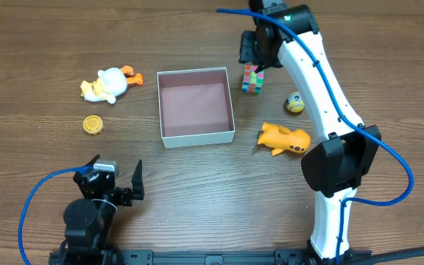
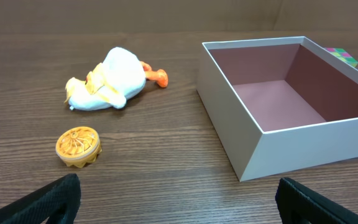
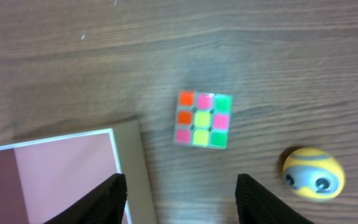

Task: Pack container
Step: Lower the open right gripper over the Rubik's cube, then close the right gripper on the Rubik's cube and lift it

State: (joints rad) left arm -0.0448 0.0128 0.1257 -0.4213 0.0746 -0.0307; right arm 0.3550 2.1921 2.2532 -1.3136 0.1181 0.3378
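my right gripper (image 3: 182,202) part open over the cube (image 3: 202,119) | left gripper (image 2: 179,208) open too, parked | box (image 1: 196,71) mid-table, empty | worry: cube's close to its wall, a finger might clip it and shove the box

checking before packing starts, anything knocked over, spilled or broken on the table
Nothing spilled or broken. Only the white plush duck and the orange plush toy lie on their sides, the duck left of the square white-walled container, which sits upright and empty.

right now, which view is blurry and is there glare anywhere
Right wrist: soft all over, the cube and yellow toy smeared. Left wrist: sharp on the box and duck, only its own fingers blurred. Overhead: even light, no strong glare on the table.
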